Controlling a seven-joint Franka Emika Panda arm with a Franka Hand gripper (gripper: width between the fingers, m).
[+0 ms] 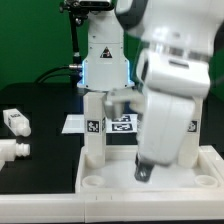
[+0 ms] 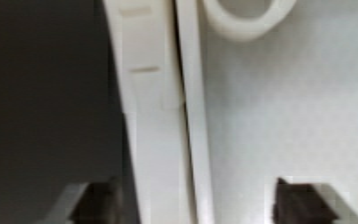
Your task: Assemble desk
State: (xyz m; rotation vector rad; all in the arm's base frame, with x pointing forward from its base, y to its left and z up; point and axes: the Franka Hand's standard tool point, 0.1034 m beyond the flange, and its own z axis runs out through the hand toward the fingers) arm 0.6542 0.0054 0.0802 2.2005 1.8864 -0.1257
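Note:
The white desk top (image 1: 110, 183) lies at the front of the table with its rim up. One square leg (image 1: 93, 135) with a tag stands upright at its far corner on the exterior view's left. Two loose legs (image 1: 14, 122) (image 1: 11, 152) lie on the black table at the exterior view's left. My gripper (image 1: 143, 172) hangs low over the desk top's inside. In the wrist view my gripper (image 2: 197, 205) is open, with the rim (image 2: 153, 110) between the dark fingertips (image 2: 89, 205). A round corner hole (image 2: 247, 12) shows beyond.
The marker board (image 1: 122, 124) lies behind the desk top. The robot base (image 1: 105, 60) stands at the back. My large white arm (image 1: 170, 90) hides the desk top's far side on the exterior view's right. A tag (image 1: 192, 127) shows beside the arm.

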